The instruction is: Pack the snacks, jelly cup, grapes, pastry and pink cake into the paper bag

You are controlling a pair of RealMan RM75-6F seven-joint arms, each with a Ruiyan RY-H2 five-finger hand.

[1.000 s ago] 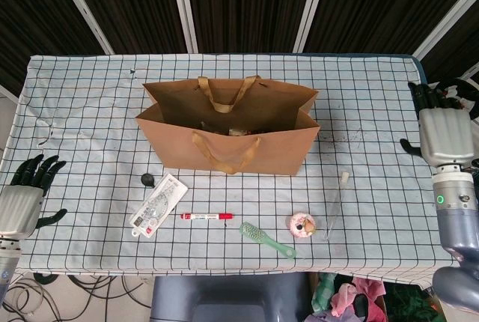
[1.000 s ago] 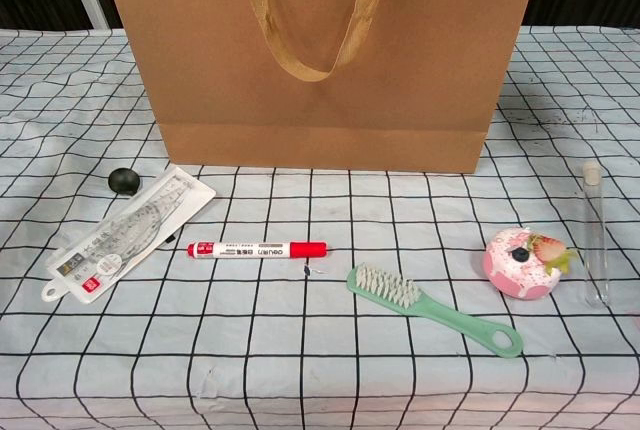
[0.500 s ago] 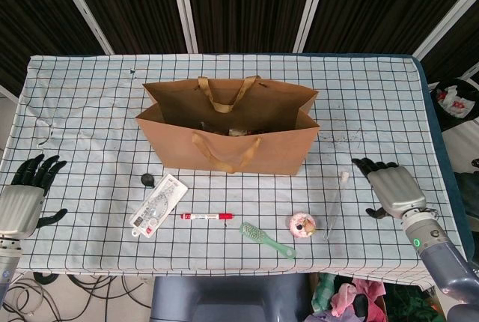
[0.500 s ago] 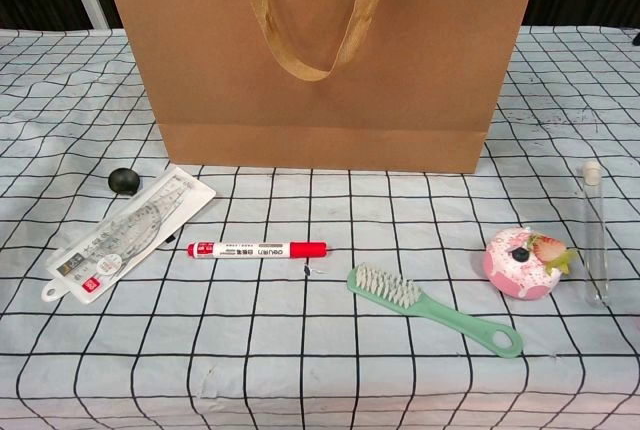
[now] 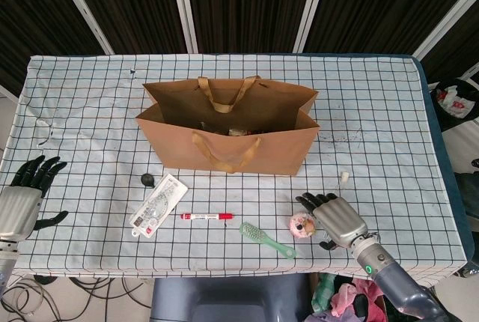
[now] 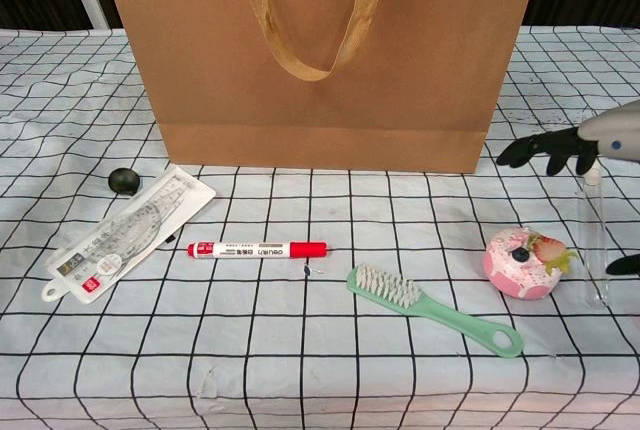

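Pink cake [image 5: 302, 225], near the table's front edge, should be closed on gently by the right hand [image 5: 338, 219], held empty with fingers spread just beside it.

Right hand [image 5: 338, 219] hovers near the table's front edge, fingers spread; left hand [image 5: 22, 193] hovers open at the left edge.

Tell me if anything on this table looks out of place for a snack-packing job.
Yes: a red marker, a green brush, a packaged ruler set and a clear tube lie in front of the paper bag. Only the pink cake there is food.
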